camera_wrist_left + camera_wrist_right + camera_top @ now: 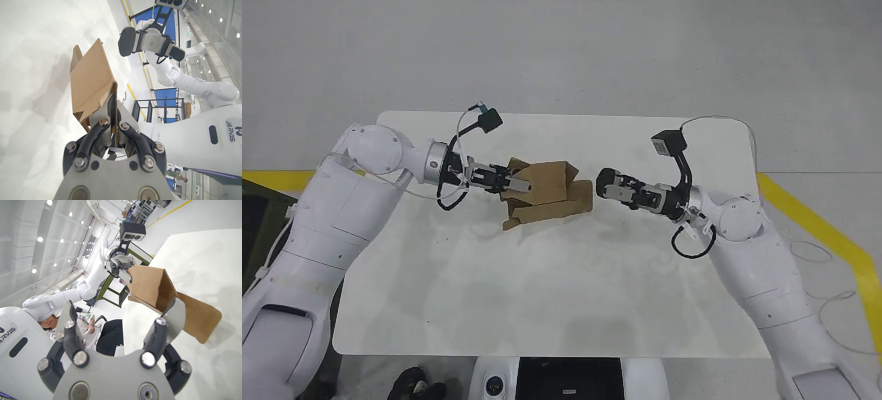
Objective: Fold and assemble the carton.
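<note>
The half-folded cardboard carton (547,190) is held up above the white table (542,300), the left gripper (510,183) clamped on one flap edge, the right gripper (600,186) wide open and empty just beside its other end. It looks light, stiff yet easily creased; better to grip flaps near the fold lines

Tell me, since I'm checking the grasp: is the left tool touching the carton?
Touching. The left wrist view shows the left tool shut on the carton, pinching a cardboard edge.
</note>
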